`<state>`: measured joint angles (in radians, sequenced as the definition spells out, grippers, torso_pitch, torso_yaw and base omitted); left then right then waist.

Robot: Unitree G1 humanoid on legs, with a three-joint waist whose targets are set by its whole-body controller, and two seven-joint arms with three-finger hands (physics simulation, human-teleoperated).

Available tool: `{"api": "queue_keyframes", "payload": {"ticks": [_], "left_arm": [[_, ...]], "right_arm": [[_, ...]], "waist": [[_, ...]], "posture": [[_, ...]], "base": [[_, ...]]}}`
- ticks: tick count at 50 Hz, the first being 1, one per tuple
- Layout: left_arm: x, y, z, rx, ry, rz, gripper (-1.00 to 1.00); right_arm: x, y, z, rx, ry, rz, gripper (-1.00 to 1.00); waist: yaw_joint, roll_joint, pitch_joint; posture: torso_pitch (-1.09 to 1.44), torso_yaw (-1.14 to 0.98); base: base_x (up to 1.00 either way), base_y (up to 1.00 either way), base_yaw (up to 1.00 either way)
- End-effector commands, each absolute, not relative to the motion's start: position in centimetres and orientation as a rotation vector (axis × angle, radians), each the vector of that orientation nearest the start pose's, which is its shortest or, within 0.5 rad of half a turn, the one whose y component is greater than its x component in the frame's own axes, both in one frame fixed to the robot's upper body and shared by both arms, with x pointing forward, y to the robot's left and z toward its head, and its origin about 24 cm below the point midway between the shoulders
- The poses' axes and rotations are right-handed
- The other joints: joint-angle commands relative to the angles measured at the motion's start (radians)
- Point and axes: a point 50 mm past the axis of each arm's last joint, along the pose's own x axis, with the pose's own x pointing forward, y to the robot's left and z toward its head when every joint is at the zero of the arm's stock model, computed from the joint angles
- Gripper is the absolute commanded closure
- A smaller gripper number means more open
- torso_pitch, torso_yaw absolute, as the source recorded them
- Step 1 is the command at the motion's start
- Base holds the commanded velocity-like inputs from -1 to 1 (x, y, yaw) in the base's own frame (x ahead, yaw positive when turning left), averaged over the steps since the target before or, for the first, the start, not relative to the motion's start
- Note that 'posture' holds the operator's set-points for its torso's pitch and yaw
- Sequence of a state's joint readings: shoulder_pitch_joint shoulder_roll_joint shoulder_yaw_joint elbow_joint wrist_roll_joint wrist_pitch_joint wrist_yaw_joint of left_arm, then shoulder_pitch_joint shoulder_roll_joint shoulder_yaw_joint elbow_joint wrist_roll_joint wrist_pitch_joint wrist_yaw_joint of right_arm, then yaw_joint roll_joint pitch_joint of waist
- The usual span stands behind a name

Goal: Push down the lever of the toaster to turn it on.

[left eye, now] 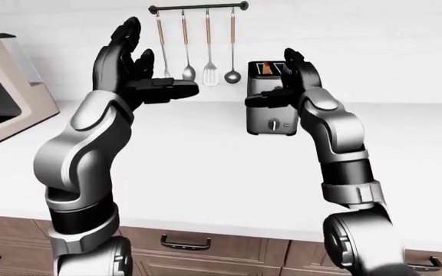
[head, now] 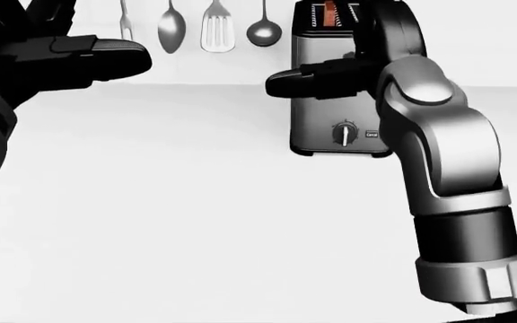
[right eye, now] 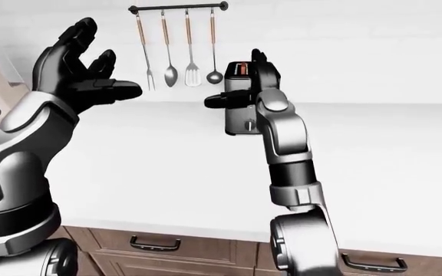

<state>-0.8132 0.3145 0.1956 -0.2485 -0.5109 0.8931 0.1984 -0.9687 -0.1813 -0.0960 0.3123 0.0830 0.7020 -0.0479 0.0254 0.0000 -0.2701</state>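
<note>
Our right hand (left eye: pixel 286 86) is spread just short of the toaster (head: pixel 335 101) on the worktop (left eye: pixel 206 184); our left hand (left eye: pixel 132 66) is raised open, holding nothing.

Small "Cancel" label on toaster (head: pixel 330 101), beside dial (head: pixel 345 133)

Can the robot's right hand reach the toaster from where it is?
Probably yes. The right hand is already close to the toaster, with one finger hiding part of its face. Nothing stands between them on the white counter. The lever itself is hidden.
</note>
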Motion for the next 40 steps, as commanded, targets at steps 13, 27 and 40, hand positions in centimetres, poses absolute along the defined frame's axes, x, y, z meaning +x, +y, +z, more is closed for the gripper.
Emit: {"api": "queue_keyframes", "payload": {"ticks": [13, 27, 40], "left_arm": [[32.0, 16.5, 28.4, -0.126, -0.246, -0.088, -1.0], [32.0, 16.5, 28.5, -0.126, -0.247, -0.088, -1.0], [31.9, 16.6, 28.6, -0.13, -0.25, -0.088, -1.0]], "right_arm": [[40.0, -13.4, 22.8, -0.063, -0.025, 0.024, -1.0], [41.6, -13.5, 22.4, -0.05, -0.013, 0.01, -1.0], [42.6, -13.8, 22.0, -0.048, 0.012, -0.013, -1.0]], "waist": [[-0.001, 0.003, -0.015], [-0.003, 0.006, -0.016], [-0.003, 0.008, -0.016]], "posture": [[-0.38, 0.0], [-0.38, 0.0], [-0.38, 0.0]], "base": [[0.0, 0.0, 0.0], [0.0, 0.0, 0.0], [0.0, 0.0, 0.0]]}}
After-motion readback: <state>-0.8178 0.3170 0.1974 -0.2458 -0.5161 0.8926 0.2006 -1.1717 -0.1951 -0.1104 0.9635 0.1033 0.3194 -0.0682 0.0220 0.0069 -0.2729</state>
